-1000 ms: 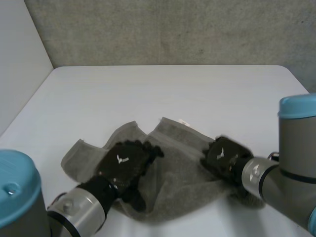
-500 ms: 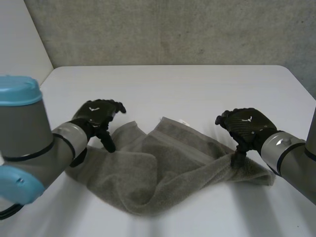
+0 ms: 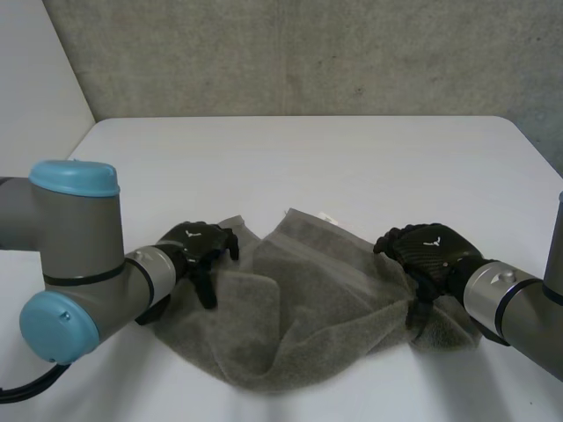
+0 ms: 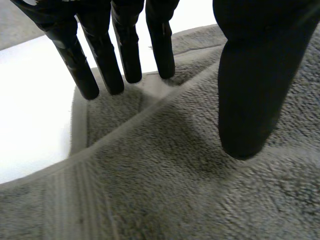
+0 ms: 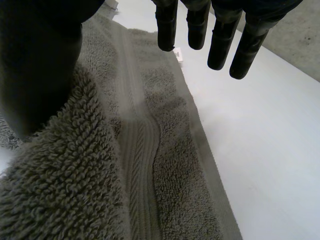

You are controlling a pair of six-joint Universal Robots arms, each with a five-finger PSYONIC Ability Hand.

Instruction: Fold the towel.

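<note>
Now the grey towel (image 3: 299, 308) lies rumpled toward 6 o'clock on the white table (image 3: 299, 158), with a raised fold through its middle and a small white label (image 3: 327, 216) at its 12 o'clock edge. Half a second ago the left hand (image 3: 195, 243) hung higher and further out, past the cloth's 9 o'clock side. It has since dropped and moved inward, and it now sits over the towel's 9 o'clock edge with its thumb pointing down onto the pile. In the left wrist view its fingers (image 4: 125, 55) are straight and a little apart, their tips over the hemmed border where the cloth meets the bare table. The thumb (image 4: 250, 90) stands well apart from them, and nothing is pinched between. The right hand (image 3: 428, 249) has also come lower and slightly toward 9 o'clock, and it now rests over the towel's 3 o'clock end. That end reached further toward 4 o'clock before and now looks more bunched under the hand. In the right wrist view its fingers (image 5: 220, 40) are straight and spread over the towel's edge and the table beyond. Its thumb (image 5: 40, 65) is set apart behind the thick pile, and it grips no cloth.
</note>
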